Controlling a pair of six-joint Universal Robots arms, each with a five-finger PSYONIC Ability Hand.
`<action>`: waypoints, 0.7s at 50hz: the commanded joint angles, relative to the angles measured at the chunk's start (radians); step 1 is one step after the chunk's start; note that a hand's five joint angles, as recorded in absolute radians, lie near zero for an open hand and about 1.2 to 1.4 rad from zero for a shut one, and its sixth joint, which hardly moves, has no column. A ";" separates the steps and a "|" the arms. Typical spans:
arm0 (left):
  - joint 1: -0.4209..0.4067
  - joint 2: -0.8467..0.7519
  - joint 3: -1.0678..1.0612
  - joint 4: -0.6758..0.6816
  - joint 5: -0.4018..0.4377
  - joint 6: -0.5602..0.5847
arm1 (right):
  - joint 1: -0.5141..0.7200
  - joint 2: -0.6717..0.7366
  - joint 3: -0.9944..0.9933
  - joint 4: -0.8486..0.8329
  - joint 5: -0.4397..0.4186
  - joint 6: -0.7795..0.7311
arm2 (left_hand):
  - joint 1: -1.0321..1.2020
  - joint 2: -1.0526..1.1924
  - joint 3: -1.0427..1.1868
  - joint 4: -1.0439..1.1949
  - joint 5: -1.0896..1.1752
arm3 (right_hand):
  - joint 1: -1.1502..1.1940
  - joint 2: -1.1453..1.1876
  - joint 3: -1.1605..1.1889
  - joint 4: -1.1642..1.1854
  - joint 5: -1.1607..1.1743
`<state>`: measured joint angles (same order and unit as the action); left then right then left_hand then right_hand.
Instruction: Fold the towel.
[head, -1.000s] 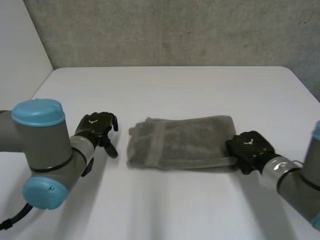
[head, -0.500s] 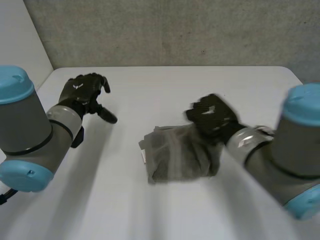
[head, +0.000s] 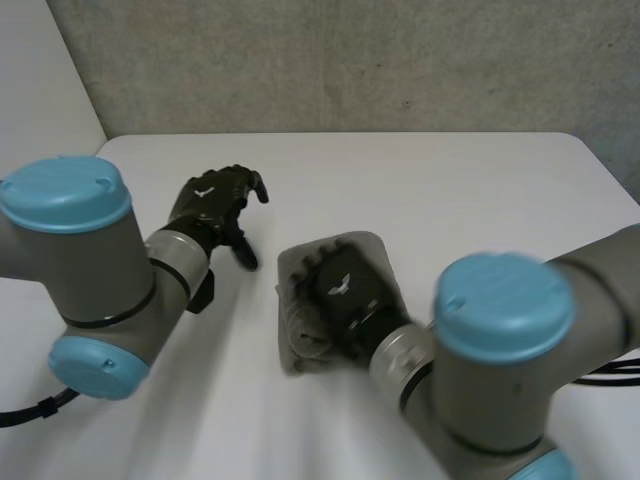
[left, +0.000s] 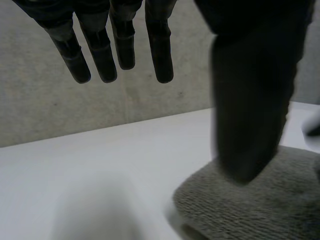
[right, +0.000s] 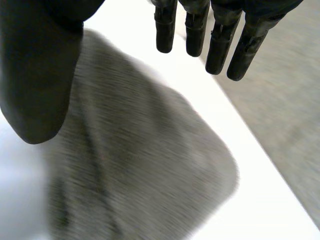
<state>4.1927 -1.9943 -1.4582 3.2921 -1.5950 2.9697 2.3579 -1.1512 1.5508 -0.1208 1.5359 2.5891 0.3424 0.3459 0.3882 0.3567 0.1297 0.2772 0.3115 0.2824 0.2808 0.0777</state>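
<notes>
Folded-over grey towel (head: 295, 335) on the white table (head: 480, 190), centre frame.
Right hand (head: 345, 290) directly over it, fingers straight, spread; left hand (head: 213, 205) upper left, apart, fingers relaxed.

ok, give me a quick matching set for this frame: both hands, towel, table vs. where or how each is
Things:
1. left hand
2. right hand
3. towel
4. table

Place or state:
A. over the towel, fingers straight
B. grey, folded up compact
C. white, carrying the towel
D. beside the towel, off the cloth, fingers straight

Pairs: 1-D, 2-A, 3-B, 4-C
</notes>
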 joint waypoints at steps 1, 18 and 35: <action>-0.068 -0.037 0.027 0.000 0.000 -0.029 | -0.158 -0.107 0.026 0.016 -0.002 0.112 | -0.047 -0.050 -0.093 -0.061 -0.008 | -0.072 -0.106 -0.077 -0.075 -0.047; -0.146 -0.182 0.016 -0.009 -0.016 -0.064 | -0.308 0.056 -0.005 0.059 -0.183 0.305 | -0.047 -0.050 -0.093 -0.061 -0.008 | -0.103 -0.137 -0.108 -0.106 -0.078; -0.140 -0.173 -0.031 0.001 -0.011 -0.052 | -0.299 0.182 -0.020 0.000 -0.243 0.359 | -0.053 -0.056 -0.098 -0.067 -0.014 | -0.103 -0.137 -0.108 -0.106 -0.078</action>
<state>4.0531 -2.1618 -1.4896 3.2925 -1.6081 2.9165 2.0540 -0.9818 1.5268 -0.0855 1.2872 2.9580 0.3412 0.3437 0.3882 0.3531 0.1259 0.2221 0.2599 0.2441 0.2589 0.0654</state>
